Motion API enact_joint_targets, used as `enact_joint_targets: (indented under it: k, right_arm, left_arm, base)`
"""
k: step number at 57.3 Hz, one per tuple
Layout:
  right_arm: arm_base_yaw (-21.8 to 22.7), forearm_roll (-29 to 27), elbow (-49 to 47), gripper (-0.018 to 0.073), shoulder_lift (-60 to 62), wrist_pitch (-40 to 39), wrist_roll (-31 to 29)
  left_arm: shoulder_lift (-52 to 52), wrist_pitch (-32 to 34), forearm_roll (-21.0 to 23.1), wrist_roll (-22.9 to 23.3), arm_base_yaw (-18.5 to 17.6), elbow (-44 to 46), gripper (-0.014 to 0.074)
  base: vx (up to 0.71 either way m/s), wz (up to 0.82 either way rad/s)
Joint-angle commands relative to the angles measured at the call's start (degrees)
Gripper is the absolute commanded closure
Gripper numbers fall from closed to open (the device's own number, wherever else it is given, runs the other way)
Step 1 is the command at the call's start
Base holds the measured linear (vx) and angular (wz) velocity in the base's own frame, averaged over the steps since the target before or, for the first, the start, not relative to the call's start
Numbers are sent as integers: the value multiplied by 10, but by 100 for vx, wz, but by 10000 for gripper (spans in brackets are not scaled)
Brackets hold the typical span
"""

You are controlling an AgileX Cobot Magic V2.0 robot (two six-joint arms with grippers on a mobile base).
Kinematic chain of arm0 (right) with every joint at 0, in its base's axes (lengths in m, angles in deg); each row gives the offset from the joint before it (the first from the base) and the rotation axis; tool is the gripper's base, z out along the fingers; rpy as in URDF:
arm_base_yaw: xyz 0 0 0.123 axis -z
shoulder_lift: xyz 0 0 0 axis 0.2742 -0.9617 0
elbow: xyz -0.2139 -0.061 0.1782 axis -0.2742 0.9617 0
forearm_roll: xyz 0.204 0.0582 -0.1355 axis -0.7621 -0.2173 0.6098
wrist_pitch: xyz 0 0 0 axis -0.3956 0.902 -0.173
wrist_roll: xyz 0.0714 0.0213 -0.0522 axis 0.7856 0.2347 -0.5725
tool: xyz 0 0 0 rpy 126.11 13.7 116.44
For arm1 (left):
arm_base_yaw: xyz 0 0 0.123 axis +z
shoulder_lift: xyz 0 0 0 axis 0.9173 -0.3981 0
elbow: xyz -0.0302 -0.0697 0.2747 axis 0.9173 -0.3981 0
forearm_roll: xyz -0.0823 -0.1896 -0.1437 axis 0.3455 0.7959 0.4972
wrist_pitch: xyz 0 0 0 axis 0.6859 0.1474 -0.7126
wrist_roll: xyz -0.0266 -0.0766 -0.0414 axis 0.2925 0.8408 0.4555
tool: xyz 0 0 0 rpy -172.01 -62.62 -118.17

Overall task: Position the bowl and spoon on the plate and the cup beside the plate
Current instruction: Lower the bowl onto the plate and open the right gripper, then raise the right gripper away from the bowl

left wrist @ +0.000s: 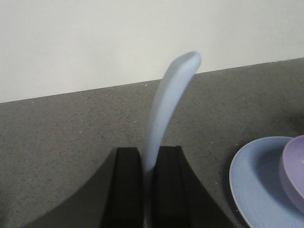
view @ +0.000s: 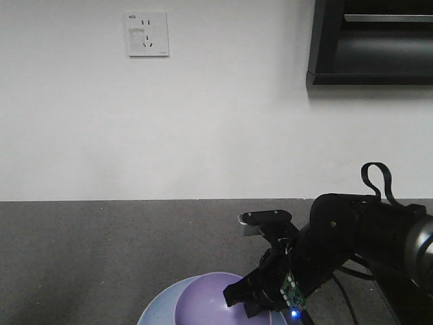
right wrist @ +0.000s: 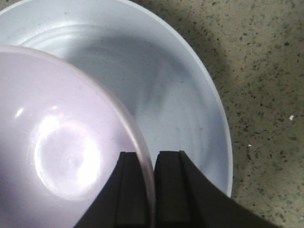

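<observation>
My right gripper (right wrist: 152, 159) clamps the bowl (right wrist: 66, 152) rim, plate (right wrist: 175, 104) beneath it; my left gripper (left wrist: 149, 159) clamps the spoon (left wrist: 166, 104). Released off-centre, the bowl may tip.

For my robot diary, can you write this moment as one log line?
left gripper: shut on spoon | right gripper: shut on bowl rim | bowl: over plate

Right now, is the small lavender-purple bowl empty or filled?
Empty: the lavender-purple bowl shows a bare glossy inside; the pale blue spoon sits in the left gripper.
</observation>
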Motion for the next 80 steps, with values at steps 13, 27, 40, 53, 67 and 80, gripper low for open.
enact_joint_targets:
  k: [13, 27, 40, 53, 67, 80]
  right_arm:
    - [1, -22, -20, 360, 27, -18, -9]
    - [1, -27, -20, 150, 27, -24, -9]
    - [7, -30, -21, 50, 36, -40, -9]
    - [7, -25, -51, 51, 95, -56, -10]
    - [31, 16, -58, 51, 250, -142, -13]
    - [93, 78, 3, 51, 395, -134, -12]
  left_arm:
    - [2, 49, 8, 0, -4, 16, 599]
    - [2, 49, 8, 0, -4, 16, 599]
    - [2, 49, 8, 0, -4, 16, 599]
    - [2, 53, 9, 0, -4, 16, 599]
    - [2, 110, 9, 0, -4, 16, 599]
    - [0, 146, 9, 0, -4, 16, 599]
  base:
    - [0, 0]
    - [0, 0]
    - [0, 0]
    - [0, 0]
    - [0, 0]
    - [0, 0]
